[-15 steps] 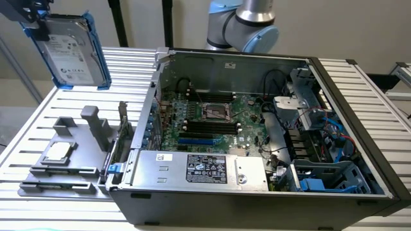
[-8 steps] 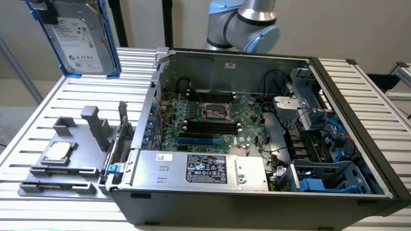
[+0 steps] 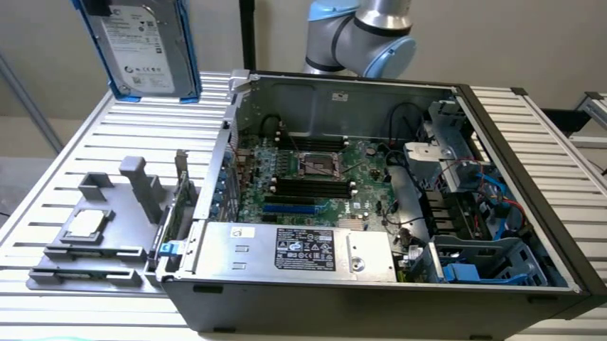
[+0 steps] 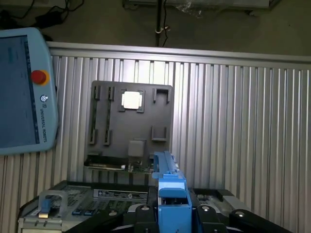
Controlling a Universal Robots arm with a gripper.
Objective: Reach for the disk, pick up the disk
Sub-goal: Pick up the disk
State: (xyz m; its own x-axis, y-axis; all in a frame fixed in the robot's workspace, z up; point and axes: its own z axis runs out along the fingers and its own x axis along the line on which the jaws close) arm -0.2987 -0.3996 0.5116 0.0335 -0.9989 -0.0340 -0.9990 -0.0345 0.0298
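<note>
The hand (image 4: 173, 214) is gripping the disk (image 3: 147, 46) by its blue rails, holding it aloft above the worktop (image 3: 104, 135) on the exterior view's left, beside the open computer case (image 3: 379, 298); the pick-up is looking complete.

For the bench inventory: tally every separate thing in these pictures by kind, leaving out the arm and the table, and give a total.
disk: 1
silver chip: 1
grey holder tray: 1
open computer case: 1
teach pendant: 1
memory stick: 2
expansion card: 1
Total: 8
</note>
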